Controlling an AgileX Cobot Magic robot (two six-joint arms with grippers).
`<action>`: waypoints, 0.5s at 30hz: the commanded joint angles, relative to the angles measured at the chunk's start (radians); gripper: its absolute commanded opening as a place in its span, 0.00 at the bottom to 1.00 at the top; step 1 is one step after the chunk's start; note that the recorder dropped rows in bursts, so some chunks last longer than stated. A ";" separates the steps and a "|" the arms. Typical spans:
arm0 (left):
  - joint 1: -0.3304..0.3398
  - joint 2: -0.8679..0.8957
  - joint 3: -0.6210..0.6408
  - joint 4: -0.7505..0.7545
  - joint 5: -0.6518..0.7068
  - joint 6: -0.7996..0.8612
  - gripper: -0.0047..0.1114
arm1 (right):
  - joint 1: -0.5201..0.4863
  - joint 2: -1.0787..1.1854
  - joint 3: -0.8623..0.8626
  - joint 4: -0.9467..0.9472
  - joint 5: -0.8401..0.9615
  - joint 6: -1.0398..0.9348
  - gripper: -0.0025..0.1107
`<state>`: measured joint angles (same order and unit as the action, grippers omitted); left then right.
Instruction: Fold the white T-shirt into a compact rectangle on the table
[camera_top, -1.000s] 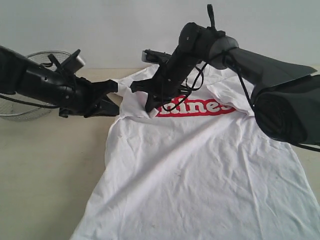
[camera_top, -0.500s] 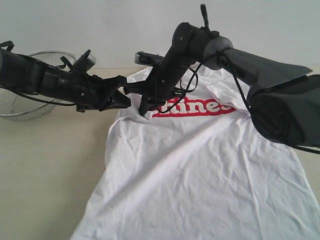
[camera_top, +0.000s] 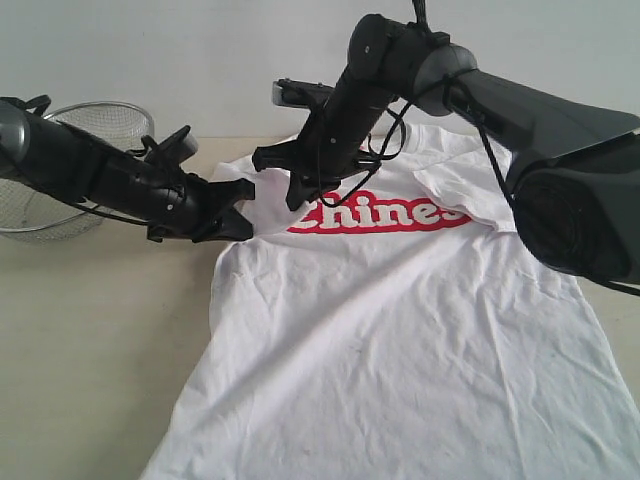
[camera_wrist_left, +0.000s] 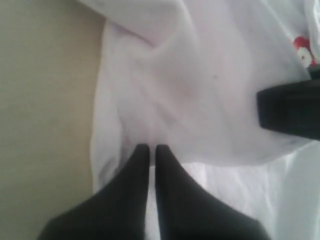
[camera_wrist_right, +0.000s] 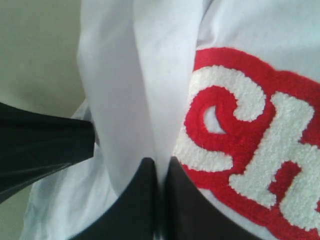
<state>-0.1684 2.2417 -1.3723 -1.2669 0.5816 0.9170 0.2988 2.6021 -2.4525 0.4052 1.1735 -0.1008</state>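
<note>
The white T-shirt (camera_top: 400, 340) lies chest up on the table (camera_top: 90, 340), its red-outlined lettering (camera_top: 385, 215) showing. At the shirt's far left corner, my left gripper (camera_top: 243, 205) is shut on the sleeve's edge. In the left wrist view its tips (camera_wrist_left: 149, 148) meet on white cloth (camera_wrist_left: 200, 90). Close beside it, my right gripper (camera_top: 290, 195) reaches across and holds the same sleeve raised. The right wrist view shows it (camera_wrist_right: 161, 162) shut on a standing fold next to the letter "C" (camera_wrist_right: 225, 125).
A wire-mesh metal basket (camera_top: 95, 120) stands at the back left behind the left arm. Bare tabletop (camera_wrist_left: 45, 100) stretches left of the shirt. The shirt's hem runs off the front of the exterior view. Each gripper's dark finger shows in the other's wrist view.
Both grippers have pulled the left sleeve off the lettering, baring the "C". The right gripper rose; the left arm dropped lower, toward the table.
</note>
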 joint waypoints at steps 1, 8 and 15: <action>-0.005 0.000 -0.005 0.068 -0.017 -0.063 0.08 | 0.000 -0.019 -0.002 0.003 0.007 -0.001 0.02; -0.005 0.000 -0.005 0.282 -0.056 -0.241 0.08 | 0.000 -0.019 -0.002 0.003 -0.004 -0.001 0.02; -0.005 0.000 -0.005 0.286 -0.059 -0.259 0.08 | 0.000 -0.019 -0.002 -0.001 0.029 -0.001 0.52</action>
<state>-0.1745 2.2352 -1.3834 -1.0216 0.5479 0.6697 0.2988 2.6021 -2.4525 0.4087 1.1830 -0.1008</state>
